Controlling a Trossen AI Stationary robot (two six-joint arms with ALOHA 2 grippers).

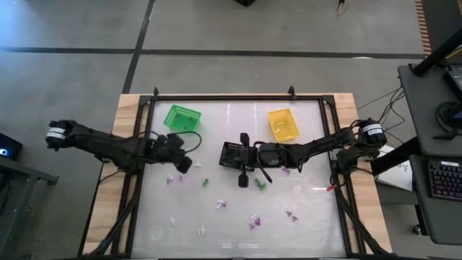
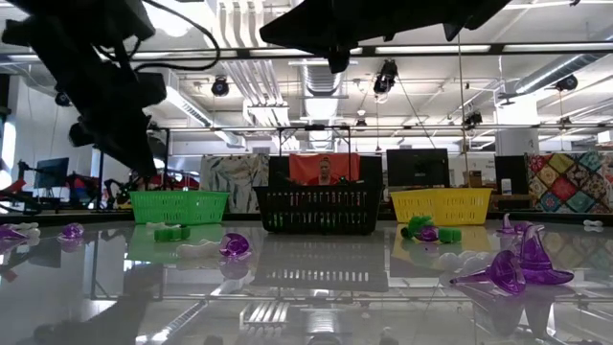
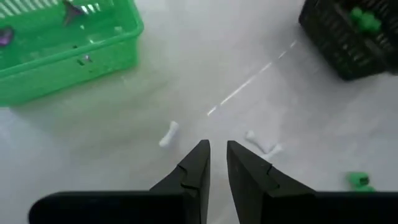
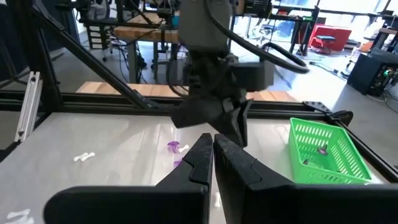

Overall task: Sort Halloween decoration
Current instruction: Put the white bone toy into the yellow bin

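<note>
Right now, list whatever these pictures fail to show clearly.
- Black basket contents: high view, right arm overhangs it; left wrist view cuts it at the edge, showing one green piece.
- Yellow basket contents: too small from above; the wall hides them in the low view.
- Trinket shapes on the table: too tiny in the high view.

Perhaps bones: tiny white trinkets (image 3: 168, 134)

A grey concrete floor (image 1: 289, 29) crossed by dark lines surrounds the pale, glossy tabletop (image 1: 238, 123) with its wooden border. Beyond its right edge stands a black desk (image 1: 433, 144) carrying a keyboard (image 1: 440, 178). Overhead, white ducts (image 2: 249, 77) and ceiling lights (image 2: 383, 77) fill the workshop.
</note>
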